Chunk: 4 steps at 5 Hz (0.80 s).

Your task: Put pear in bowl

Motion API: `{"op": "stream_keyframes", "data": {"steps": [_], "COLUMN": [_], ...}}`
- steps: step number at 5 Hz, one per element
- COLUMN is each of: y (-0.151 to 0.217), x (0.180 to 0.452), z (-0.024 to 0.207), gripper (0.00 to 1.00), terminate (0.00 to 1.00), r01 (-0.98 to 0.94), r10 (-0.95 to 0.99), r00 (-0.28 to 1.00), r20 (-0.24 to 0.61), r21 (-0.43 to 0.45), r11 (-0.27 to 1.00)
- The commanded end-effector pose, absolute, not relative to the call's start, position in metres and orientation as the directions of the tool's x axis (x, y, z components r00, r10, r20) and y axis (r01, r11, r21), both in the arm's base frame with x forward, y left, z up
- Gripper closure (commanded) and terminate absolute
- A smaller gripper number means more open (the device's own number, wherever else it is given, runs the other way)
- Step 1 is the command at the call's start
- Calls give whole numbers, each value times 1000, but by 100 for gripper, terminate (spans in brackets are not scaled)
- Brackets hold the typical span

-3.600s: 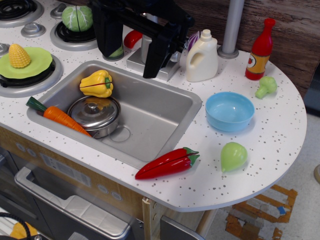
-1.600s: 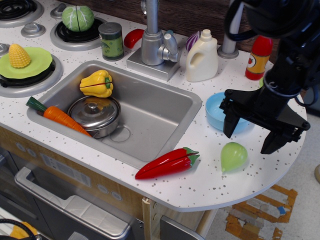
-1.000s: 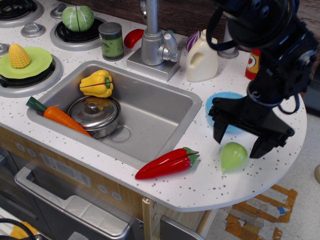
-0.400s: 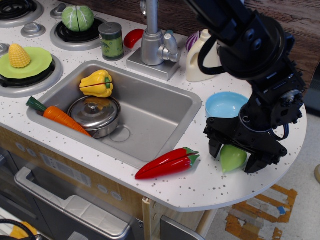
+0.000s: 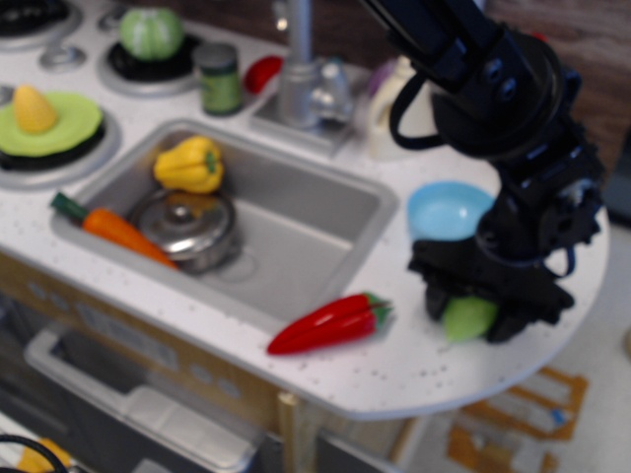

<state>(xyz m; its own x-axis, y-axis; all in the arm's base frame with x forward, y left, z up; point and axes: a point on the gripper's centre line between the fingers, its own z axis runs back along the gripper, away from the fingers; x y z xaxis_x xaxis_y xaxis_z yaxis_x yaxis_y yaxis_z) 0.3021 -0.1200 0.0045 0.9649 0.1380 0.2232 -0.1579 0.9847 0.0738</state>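
The pear looks like smooth light-green plastic with a soft sheen, and the bowl like plain, smooth light-blue plastic. The hand is matt black (its surface detail is lost to blur). The bench is white with dark speckles. The sink and the lidded pot look like brushed metal, the red pepper like glossy plastic.

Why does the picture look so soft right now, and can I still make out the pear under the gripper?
In the observation.image view the whole frame is blurred, counter speckles and labels smeared; cause unclear. The pear still shows as a light-green patch between the gripper fingers, on the counter in front of the bowl. Whether the fingers touch it cannot be told.
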Motion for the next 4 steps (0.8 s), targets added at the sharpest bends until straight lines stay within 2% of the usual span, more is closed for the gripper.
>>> {"op": "stream_keyframes", "data": {"steps": [1,2,3,4], "y": [-122,-119,-105,-88], "x": [320,336,354,371], "z": [46,80,100,93], "gripper": [100,100,100,100], "terminate": [0,0,0,0], "r01": [-135,-128,-101,-60], "r10": [126,112,69,22], "r00": [978,982,981,978], "r20": [163,151,180,209], "r21": [42,96,178,180], "r11": [990,987,979,982]}}
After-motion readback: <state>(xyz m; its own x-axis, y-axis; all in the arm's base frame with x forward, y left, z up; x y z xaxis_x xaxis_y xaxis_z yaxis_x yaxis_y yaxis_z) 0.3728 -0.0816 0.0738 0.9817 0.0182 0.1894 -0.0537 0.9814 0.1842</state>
